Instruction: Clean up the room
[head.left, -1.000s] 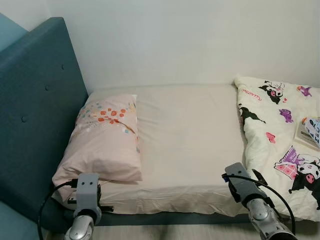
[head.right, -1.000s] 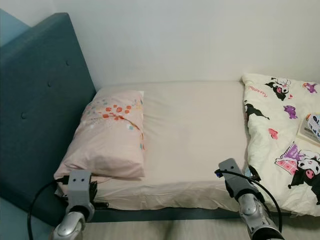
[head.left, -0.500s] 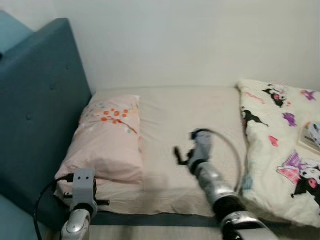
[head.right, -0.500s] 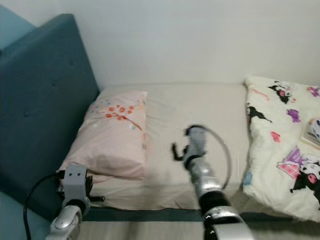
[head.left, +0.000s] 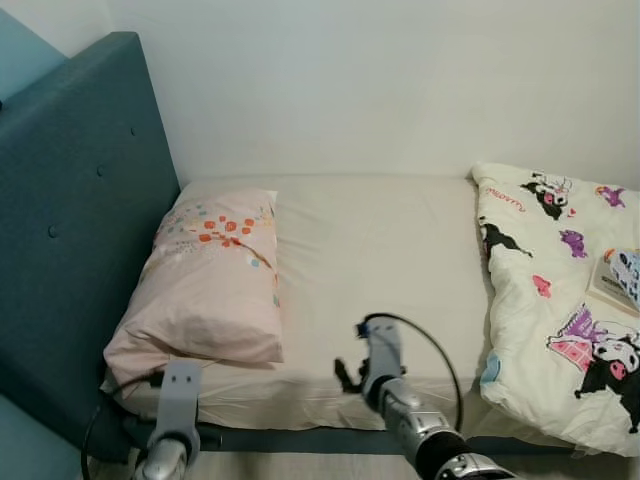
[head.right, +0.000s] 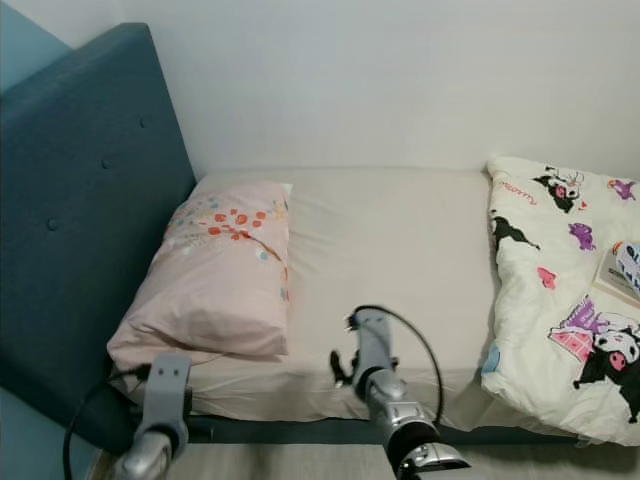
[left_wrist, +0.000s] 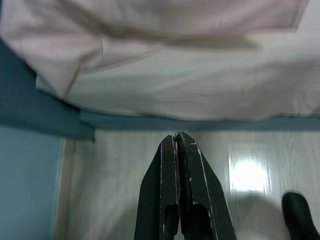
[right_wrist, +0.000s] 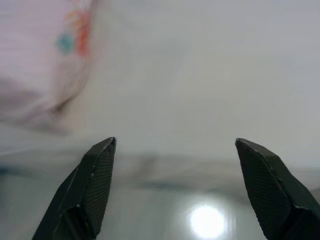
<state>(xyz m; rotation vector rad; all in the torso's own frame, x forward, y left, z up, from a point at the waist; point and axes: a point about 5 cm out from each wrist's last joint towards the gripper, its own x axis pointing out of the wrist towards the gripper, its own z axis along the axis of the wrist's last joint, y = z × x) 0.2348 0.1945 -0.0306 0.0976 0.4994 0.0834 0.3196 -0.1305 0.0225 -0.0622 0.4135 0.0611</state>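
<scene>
A: Two arms are up at the near edge of the bed (head.left: 400, 240). What is each tool doing?

B: The right tool (right_wrist: 177, 192) is spread wide and holds nothing; it hangs over the front edge of the mattress, beside the corner of the pink pillow (head.left: 205, 285). The left tool (left_wrist: 177, 150) has its fingers pressed together, empty, pointing down at the floor (left_wrist: 120, 170) in front of the bed frame.

A: Why would the right one be held there?

B: My guess is that it is set to reach onto the bed, either for the pillow or for the bedding, with its fingers apart ready to take cloth. The left looks idle.

A: Where are the things to be tidied?

B: The pillow lies against the teal headboard (head.left: 70, 230), its long axis running from the near edge toward the wall (head.left: 380, 80). The cartoon-print duvet (head.left: 560, 300) is bunched at the bed's right end, leaving the sheet bare between them. A book-like item (head.left: 620, 280) rests on the duvet.
</scene>
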